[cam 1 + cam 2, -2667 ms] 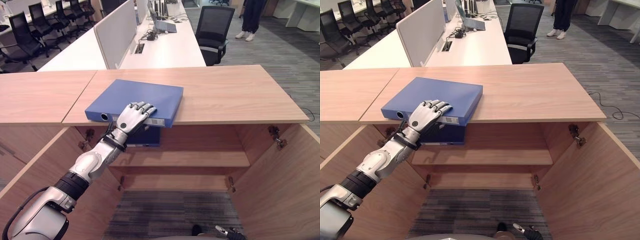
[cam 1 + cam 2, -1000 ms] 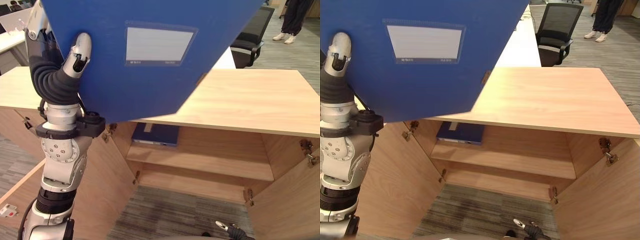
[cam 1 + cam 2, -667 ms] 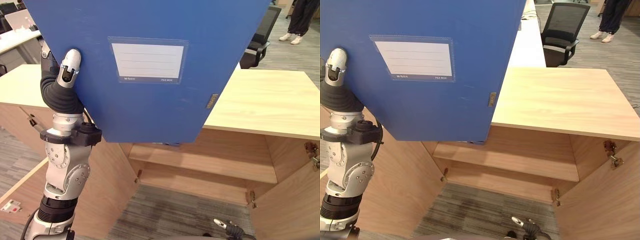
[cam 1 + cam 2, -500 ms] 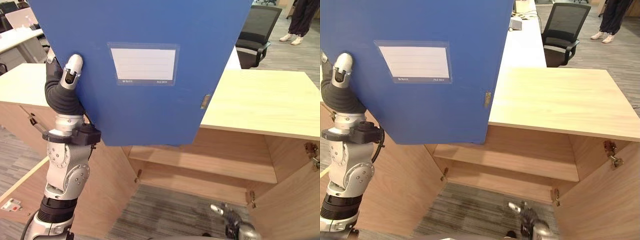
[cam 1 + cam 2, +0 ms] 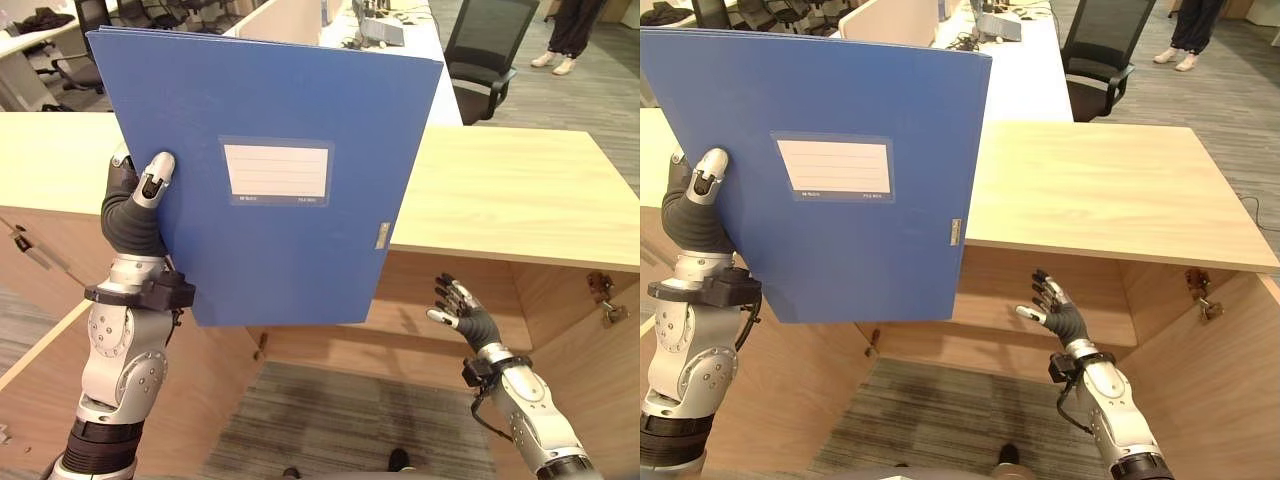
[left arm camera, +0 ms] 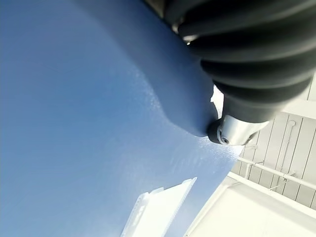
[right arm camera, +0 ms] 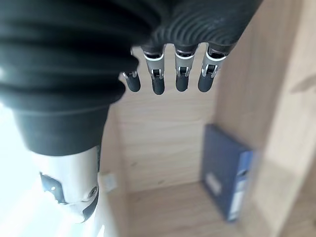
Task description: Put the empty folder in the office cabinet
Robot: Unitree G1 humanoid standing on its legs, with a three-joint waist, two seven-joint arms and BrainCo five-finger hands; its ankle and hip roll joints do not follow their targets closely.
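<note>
Left robot hand [image 5: 138, 195] grips the near left edge of a large blue folder [image 5: 290, 110], thumb curled over its front, holding it upright in the air in front of the wooden cabinet [image 5: 500, 200]. A white label [image 5: 277, 172] sits on the folder's front face, and a small metal clasp [image 5: 382, 236] shows at its right edge. Behind it, the cabinet stands with its doors open. To the right, lower down, the right robot hand [image 5: 462, 312] is raised with fingers spread, holding nothing. Its wrist view shows another blue folder [image 7: 228, 178] standing inside the cabinet.
</note>
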